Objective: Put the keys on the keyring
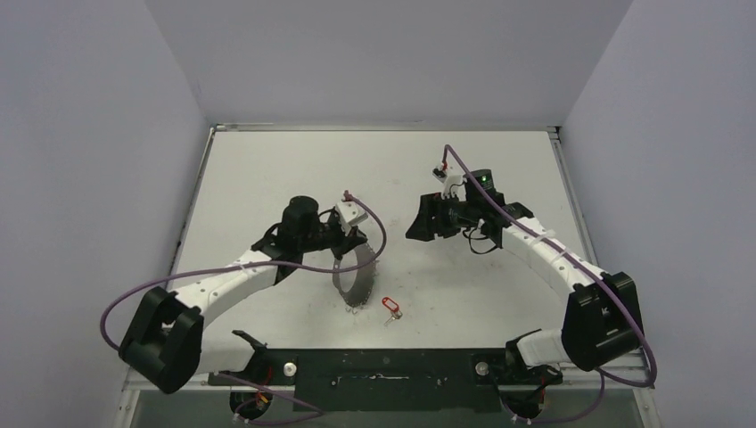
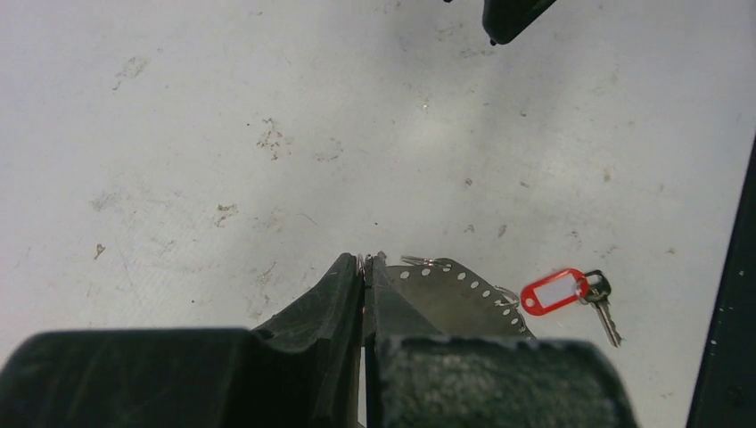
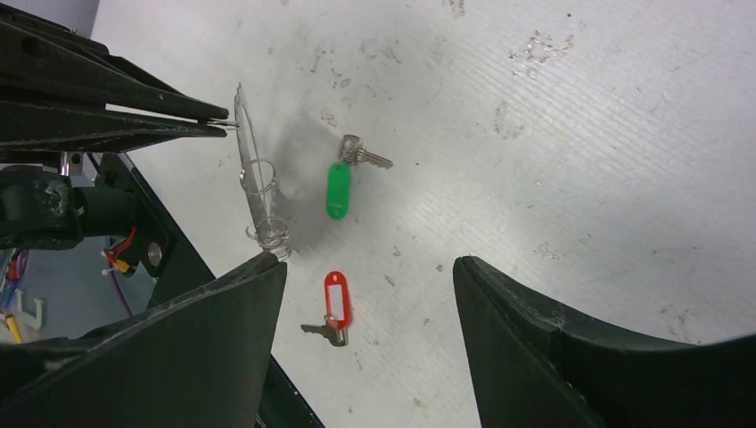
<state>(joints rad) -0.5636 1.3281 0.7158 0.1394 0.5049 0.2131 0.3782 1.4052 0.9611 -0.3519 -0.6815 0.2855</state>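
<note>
My left gripper (image 1: pixel 346 248) (image 2: pixel 365 260) is shut on the edge of the keyring (image 1: pixel 357 282) (image 2: pixel 450 299) and holds it up on edge. The keyring is a thin grey curved piece with holes along its rim and small wire rings on it. In the right wrist view it is edge-on (image 3: pixel 252 169). The green-tagged key (image 3: pixel 338 189) lies flat just beyond it, and is hidden in the other views. The red-tagged key (image 1: pixel 389 306) (image 2: pixel 554 291) (image 3: pixel 335 300) lies flat near the front edge. My right gripper (image 1: pixel 426 223) (image 3: pixel 370 265) is open and empty, above the table to the right.
The white table (image 1: pixel 267 178) is scuffed. A black mounting frame (image 1: pixel 383 374) (image 2: pixel 733 339) runs along its near edge, close to the red-tagged key. Grey walls close in the left, right and back sides. A tip of my right gripper's finger (image 2: pixel 513 18) shows in the left wrist view.
</note>
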